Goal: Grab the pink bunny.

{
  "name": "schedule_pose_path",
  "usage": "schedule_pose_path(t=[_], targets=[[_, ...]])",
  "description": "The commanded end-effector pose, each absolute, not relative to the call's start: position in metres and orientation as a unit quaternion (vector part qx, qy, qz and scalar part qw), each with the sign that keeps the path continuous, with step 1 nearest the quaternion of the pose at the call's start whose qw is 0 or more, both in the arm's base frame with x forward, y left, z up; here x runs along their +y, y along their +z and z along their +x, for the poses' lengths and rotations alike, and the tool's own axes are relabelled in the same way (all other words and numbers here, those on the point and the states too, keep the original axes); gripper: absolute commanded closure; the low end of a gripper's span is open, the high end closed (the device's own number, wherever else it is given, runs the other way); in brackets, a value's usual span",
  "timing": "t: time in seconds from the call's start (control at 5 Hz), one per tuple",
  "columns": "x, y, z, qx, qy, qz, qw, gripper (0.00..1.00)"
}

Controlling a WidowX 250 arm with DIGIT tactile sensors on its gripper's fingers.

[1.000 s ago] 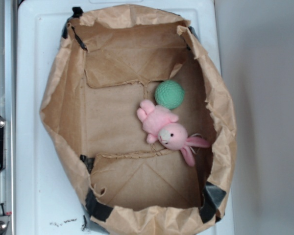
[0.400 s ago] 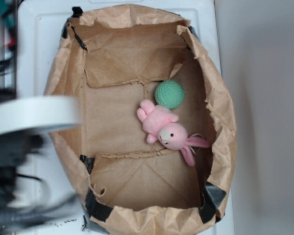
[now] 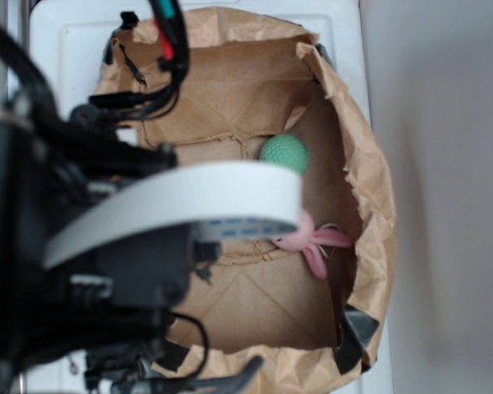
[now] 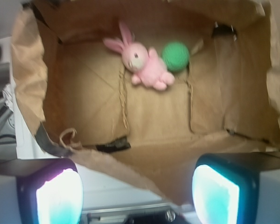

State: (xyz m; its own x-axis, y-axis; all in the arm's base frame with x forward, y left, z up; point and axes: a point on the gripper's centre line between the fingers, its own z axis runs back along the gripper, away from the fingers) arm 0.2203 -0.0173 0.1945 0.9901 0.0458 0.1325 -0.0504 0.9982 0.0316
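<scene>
The pink bunny lies on the floor of an opened brown paper bag, its darker ears pointing to the upper left in the wrist view. In the exterior view only its head and ears show past the arm. My gripper hangs open above the bag's near wall, well short of the bunny, with nothing between its glowing pads. In the exterior view the blurred arm covers the bag's left half and hides the gripper itself.
A green knitted ball rests against the bunny's body, seen also as the ball in the exterior view. The bag's crumpled walls stand up around both. The bag sits on a white surface.
The arm has swept in from the left and now covers the bag's left half and most of the bunny in the exterior view. Bunny and ball have not moved.
</scene>
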Motion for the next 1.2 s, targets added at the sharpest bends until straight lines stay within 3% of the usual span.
schedule_pose_path(t=[0.0,0.8,1.0], targets=[[-0.012,0.195,0.245,-0.088,0.029,0.020,0.995,0.00],[0.003,0.179,0.283,-0.097,0.012,0.030,0.995,0.00],[0.003,0.179,0.283,-0.097,0.012,0.030,0.995,0.00]])
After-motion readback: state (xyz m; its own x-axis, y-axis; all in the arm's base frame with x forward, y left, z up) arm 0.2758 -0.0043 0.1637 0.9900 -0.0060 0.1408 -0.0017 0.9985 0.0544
